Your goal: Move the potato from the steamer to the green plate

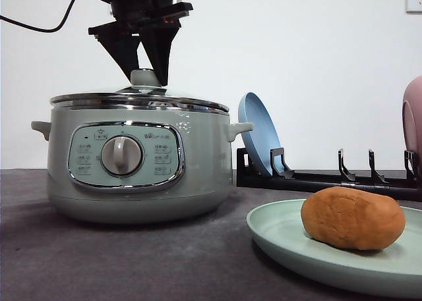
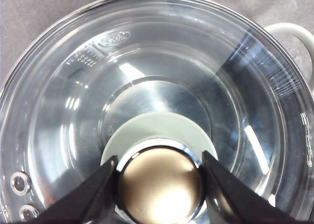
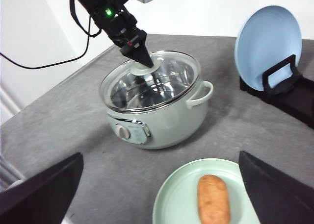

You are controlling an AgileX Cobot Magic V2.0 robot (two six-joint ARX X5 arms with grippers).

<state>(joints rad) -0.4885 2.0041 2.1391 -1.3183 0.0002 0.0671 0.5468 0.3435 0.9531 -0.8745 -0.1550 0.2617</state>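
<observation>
Potato (image 1: pixel 353 218) lying on the green plate (image 1: pixel 283 238), just beside the steamer (image 1: pixel 135 159) on the gray tabletop (image 1: pixel 99 261). Lid (image 3: pixel 152 82) on the steamer. Left hand (image 2: pixel 159 177) pinching the lid knob (image 2: pixel 159 185). Right hand (image 3: pixel 159 194) spread wide above the plate.

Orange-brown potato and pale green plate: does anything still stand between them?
Nothing visible does. The orange-brown oval potato already lies on the pale mint-green round plate, while the left gripper sits at the steamer's glass lid knob.
</observation>
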